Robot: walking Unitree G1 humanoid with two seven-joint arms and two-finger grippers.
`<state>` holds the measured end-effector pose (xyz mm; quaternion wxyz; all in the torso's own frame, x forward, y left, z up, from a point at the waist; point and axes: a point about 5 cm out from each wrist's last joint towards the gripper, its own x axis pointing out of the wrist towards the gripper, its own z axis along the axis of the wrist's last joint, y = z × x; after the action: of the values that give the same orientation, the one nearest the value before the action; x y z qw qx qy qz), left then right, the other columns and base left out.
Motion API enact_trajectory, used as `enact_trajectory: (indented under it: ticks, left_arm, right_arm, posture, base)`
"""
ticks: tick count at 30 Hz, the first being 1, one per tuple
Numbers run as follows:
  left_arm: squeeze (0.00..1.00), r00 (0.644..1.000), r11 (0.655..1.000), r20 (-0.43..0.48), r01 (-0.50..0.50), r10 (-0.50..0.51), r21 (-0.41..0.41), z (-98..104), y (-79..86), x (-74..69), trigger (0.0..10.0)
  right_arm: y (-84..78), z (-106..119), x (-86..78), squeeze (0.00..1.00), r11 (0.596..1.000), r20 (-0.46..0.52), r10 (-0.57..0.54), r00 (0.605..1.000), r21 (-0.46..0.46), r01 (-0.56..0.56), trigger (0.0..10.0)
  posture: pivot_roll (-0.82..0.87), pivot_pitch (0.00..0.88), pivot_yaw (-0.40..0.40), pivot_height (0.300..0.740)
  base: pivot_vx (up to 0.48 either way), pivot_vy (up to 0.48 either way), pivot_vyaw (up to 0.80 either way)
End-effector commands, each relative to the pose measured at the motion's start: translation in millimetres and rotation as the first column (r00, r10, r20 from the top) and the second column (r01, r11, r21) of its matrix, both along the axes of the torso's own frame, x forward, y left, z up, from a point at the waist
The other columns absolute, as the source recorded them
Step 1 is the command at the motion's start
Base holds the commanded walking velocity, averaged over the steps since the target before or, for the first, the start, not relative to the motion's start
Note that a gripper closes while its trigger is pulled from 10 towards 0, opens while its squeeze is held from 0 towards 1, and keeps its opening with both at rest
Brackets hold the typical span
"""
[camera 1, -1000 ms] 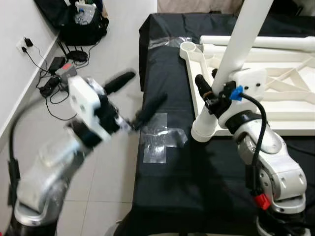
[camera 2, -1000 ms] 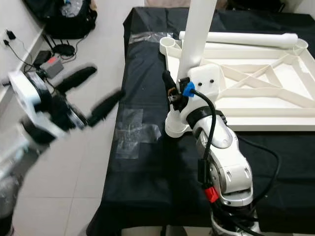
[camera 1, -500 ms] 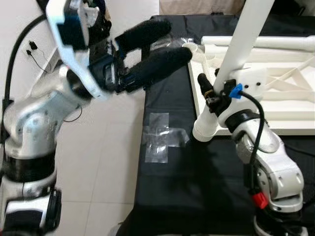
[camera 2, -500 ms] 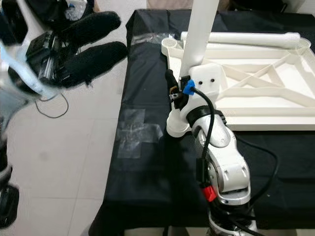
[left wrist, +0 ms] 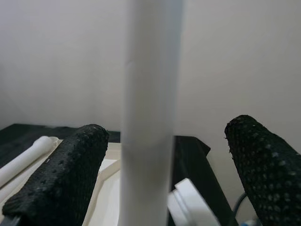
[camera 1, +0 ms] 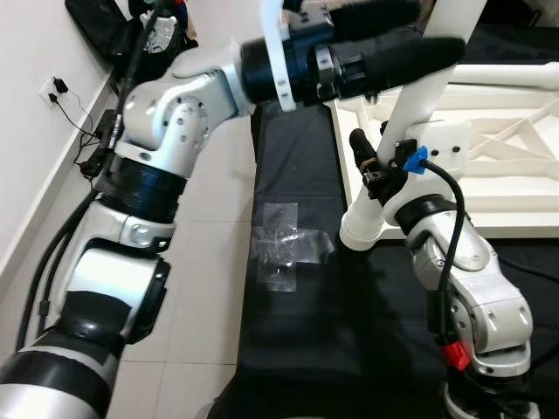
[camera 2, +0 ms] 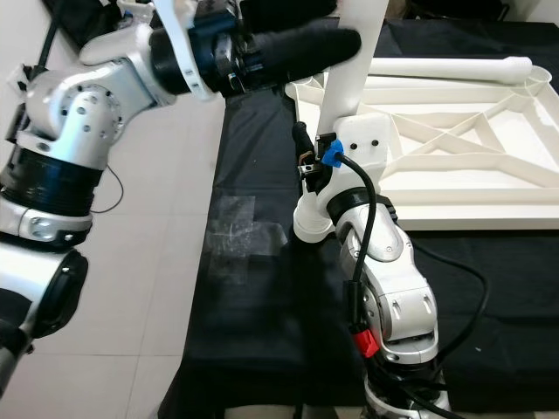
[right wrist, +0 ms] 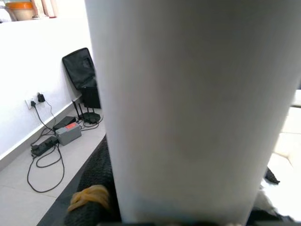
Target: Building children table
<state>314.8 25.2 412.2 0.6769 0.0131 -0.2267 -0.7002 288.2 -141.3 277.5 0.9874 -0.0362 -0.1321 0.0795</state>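
left gripper (camera 1: 410, 39) swung up from over the floor beside the counter and now has its open jaws around the leg (camera 1: 428, 83).

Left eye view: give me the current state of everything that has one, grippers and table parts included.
Right gripper: shut on the white leg tube.
White leg tube: held upright, lower end in the table frame's near left corner socket.
Left gripper: open, fingers on either side of the tube's upper part, not clamped.
White table frame: lying flat on the cloth.
Second white tube: lying along the frame's far edge.
Clear tape strips: flat on the cloth.
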Motion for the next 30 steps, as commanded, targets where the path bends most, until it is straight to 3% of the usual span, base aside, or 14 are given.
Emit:
enact_trajectory:
  ticks: [1, 6, 7, 8, 9, 10, 27, 28, 30]
  left_arm:
    - [0.0, 0.999, 1.0, 0.036, 0.005, -0.005, 0.015, 3, -3.2, -1.6, 10.0]
    - [0.0, 0.999, 1.0, 0.042, -0.017, 0.016, 0.025, 5, -9.6, 4.6, 10.0]
    - [0.0, 0.999, 0.999, 0.045, -0.016, 0.015, 0.027, 6, -11.1, 6.3, 8.7]
    - [0.0, 0.999, 0.999, 0.047, -0.022, 0.021, 0.029, 6, -12.2, 7.6, 3.8]
    - [0.0, 0.999, 0.999, 0.047, -0.022, 0.021, 0.029, 6, -12.2, 7.6, 3.8]
    - [0.0, 0.998, 0.999, 0.051, -0.024, 0.022, 0.032, 6, -13.2, 9.5, 0.0]
    - [0.0, 0.996, 0.998, 0.083, -0.018, 0.014, 0.053, 5, -8.6, 13.2, 0.0]
    - [0.0, 0.996, 0.998, 0.085, -0.017, 0.013, 0.052, 5, -7.8, 13.0, 0.0]
    - [0.0, 0.996, 0.999, 0.085, -0.015, 0.011, 0.051, 6, -7.0, 12.6, 0.0]
  right_arm:
    - [-1.8, -23, 6.1, 0.0, 1.0, -0.118, -0.026, 0.993, -0.009, 0.025, 10.0]
    - [0.6, -22, 5.1, 0.0, 1.0, -0.114, -0.02, 0.993, -0.008, 0.019, 10.0]
    - [1.0, -22, 4.8, 0.0, 1.0, -0.113, -0.019, 0.993, -0.008, 0.018, 10.0]
    - [1.4, -22, 4.5, 0.0, 1.0, -0.113, -0.018, 0.993, -0.008, 0.017, 10.0]
    - [1.4, -22, 4.5, 0.0, 1.0, -0.113, -0.018, 0.993, -0.008, 0.017, 10.0]
    - [1.6, -22, 4.3, 0.0, 1.0, -0.113, -0.017, 0.994, -0.009, 0.016, 10.0]
    - [6.8, -19, 2.1, 0.0, 0.998, -0.095, 0.047, 0.994, -0.026, -0.049, 10.0]
    - [8.7, -17, 1.4, 1.0, 0.996, -0.084, 0.084, 0.993, -0.023, -0.086, 10.0]
    - [6.4, -11, 1.5, 1.0, 0.989, -0.053, 0.145, 0.988, -0.015, -0.146, 10.0]
  posture:
    - [0.02, 0.269, 0.054, 0.74]
    - [0.02, 0.267, 0.065, 0.74]
    - [0.02, 0.266, 0.064, 0.74]
    - [0.02, 0.265, 0.064, 0.74]
    - [0.02, 0.265, 0.064, 0.74]
    - [0.02, 0.265, 0.064, 0.74]
    - [0.01, 0.254, 0.057, 0.74]
    - [0.01, 0.255, 0.057, 0.74]
    - [0.01, 0.258, 0.06, 0.74]
  base:
    - [0.0, 0.0, 0.0]
    - [0.0, 0.0, 0.0]
    - [0.0, 0.0, 0.0]
    - [0.0, 0.0, 0.0]
    - [0.0, 0.0, 0.0]
    - [0.0, 0.0, 0.0]
    - [0.0, 0.0, 0.0]
    - [0.0, 0.0, 0.0]
    - [0.0, 0.0, 0.0]
